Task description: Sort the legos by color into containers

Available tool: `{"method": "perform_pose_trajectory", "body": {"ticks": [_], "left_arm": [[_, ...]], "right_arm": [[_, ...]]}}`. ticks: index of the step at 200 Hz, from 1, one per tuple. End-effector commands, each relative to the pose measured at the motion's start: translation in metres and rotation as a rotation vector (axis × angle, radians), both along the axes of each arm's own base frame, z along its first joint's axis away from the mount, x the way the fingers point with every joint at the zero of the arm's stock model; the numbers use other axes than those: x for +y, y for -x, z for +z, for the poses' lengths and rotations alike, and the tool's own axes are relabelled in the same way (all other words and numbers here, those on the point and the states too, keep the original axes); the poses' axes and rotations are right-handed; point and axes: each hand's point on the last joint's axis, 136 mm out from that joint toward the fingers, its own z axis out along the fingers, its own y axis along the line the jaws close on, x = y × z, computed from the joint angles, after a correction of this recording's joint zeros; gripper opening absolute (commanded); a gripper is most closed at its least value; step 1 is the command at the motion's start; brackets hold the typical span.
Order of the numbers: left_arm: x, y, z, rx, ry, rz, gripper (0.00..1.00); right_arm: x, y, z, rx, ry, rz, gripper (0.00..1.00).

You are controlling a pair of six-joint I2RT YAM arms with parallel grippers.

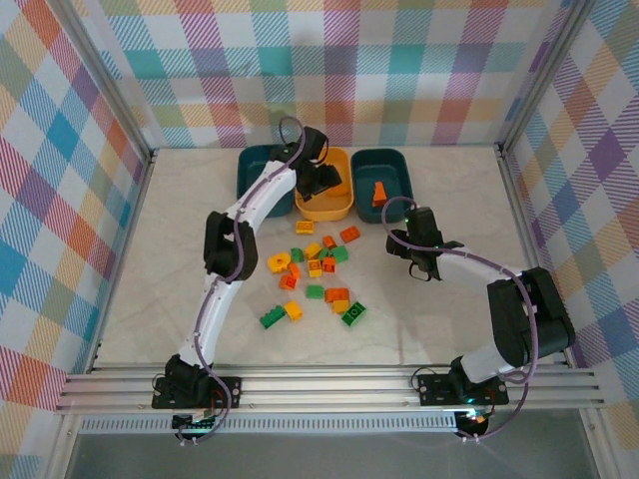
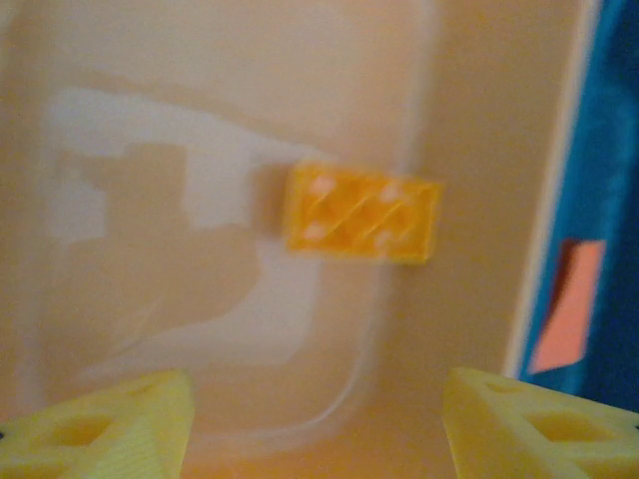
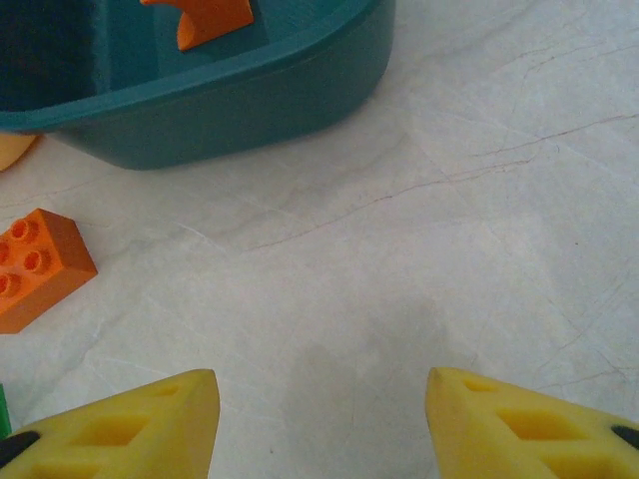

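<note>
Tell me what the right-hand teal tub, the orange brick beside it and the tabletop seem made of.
Teal tub: moulded plastic, likely; smooth rounded wall, soft sheen. Orange brick: hard plastic, crisp studs, satin face. Tabletop: pale with thin grey veins, so marble-look laminate or printed sheet; real stone can't be ruled out.

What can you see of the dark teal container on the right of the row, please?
The right teal tub is a shallow, rounded-rectangular container of smooth, slightly glossy plastic. It stands upright on the table at the far end, rightmost of three tubs and close beside the yellow-orange tub. Whether the two touch is unclear. One orange-red piece lies on its floor, and no gripper touches it.
</note>
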Motion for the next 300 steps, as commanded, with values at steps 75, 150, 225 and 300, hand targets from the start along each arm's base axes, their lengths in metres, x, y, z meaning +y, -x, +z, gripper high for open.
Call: {"method": "perform_pose_trajectory", "body": {"ticks": [75,150,225,300], "left_arm": [[0.098,0.219,0.011,-0.145,-0.176,-0.135,0.78],[0.108,0.3,0.008,-0.046,-0.32,-0.335,0.78],[0.131,0.327,-0.031,-0.06,-0.42,-0.359,0.81],[0.115,0.337,-0.06,0.022,-0.368,-0.455,0.68]], "right_arm": [[0.009,-0.003,0.022,-0.053,-0.069,0.009,0.58],[0.012,0.0,0.024,-0.055,-0.085,0.026,0.59],[0.017,0.0,0.019,-0.028,-0.101,0.04,0.62],[0.013,0.0,0.021,-0.034,-0.077,0.031,0.62]]}}
